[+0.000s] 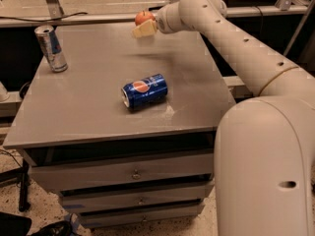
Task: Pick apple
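Observation:
The small red-orange apple (143, 16) is at the far edge of the grey table (88, 107), near the middle of its back side. My gripper (143, 28) reaches in from the right on the cream arm and is in the air in front of the apple. Part of the apple is hidden behind the gripper. I cannot tell whether the apple rests on the table or is held.
A blue soda can (144, 90) lies on its side at the table's centre. A slim silver-blue can (50, 48) stands upright at the far left. The table has drawers below. A metal rail and frame run behind the table. My arm's large body fills the right foreground.

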`<state>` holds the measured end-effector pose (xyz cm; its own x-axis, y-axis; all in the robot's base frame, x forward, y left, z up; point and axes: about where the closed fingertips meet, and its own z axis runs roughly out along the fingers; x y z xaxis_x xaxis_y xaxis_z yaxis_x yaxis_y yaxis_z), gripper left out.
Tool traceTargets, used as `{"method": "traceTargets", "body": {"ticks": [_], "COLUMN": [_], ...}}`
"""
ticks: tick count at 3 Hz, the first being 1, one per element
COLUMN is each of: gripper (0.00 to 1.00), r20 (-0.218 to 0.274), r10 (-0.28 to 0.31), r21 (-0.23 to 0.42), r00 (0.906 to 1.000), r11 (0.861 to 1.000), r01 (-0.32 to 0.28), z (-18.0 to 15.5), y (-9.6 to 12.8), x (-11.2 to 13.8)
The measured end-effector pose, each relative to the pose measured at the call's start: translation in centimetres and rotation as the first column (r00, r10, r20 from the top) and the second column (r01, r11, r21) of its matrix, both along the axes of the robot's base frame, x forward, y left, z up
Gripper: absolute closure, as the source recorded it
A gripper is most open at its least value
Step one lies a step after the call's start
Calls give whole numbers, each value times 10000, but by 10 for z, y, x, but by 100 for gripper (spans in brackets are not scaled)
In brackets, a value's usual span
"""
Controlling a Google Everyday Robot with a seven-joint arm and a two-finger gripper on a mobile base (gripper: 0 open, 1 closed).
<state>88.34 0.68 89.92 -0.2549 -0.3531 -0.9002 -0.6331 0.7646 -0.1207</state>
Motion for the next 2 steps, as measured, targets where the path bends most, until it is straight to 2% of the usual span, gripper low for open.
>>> {"method": "traceTargets", "body": {"ticks": [2], "gripper": [0], "r20": [-12], "r10": [119], "r21": [100], "r00": [9999], "r11": [9999], "r01": [-119], "z": [-12], "y": [22], "x": [21]}}
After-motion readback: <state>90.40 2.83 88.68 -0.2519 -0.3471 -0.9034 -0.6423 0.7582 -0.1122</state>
